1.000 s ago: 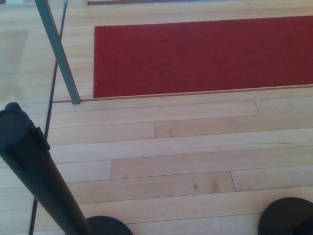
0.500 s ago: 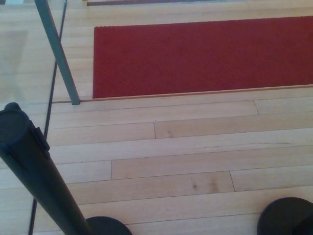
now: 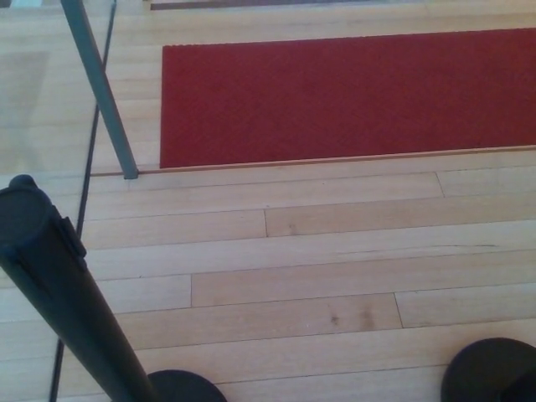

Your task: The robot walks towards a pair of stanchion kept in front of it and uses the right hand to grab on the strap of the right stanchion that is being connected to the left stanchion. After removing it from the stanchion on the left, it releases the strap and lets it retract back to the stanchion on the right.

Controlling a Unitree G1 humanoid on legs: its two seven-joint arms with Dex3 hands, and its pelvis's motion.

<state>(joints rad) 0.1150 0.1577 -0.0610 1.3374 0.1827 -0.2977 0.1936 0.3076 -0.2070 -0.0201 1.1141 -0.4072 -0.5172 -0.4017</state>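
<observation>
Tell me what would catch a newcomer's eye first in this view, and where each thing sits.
The big red carpet fills the upper right, lying on the pale wooden floor. At lower left a black stanchion post rises close to the camera from its round base; a second dark base shows at the bottom right corner. No strap spans between them, and neither robot hand is in view.

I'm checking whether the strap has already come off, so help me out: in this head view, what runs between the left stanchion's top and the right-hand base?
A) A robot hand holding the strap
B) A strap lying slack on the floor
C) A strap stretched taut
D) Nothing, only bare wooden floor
D: between the left stanchion and the right base only the wooden floor shows; no strap or hand is in view.
</observation>
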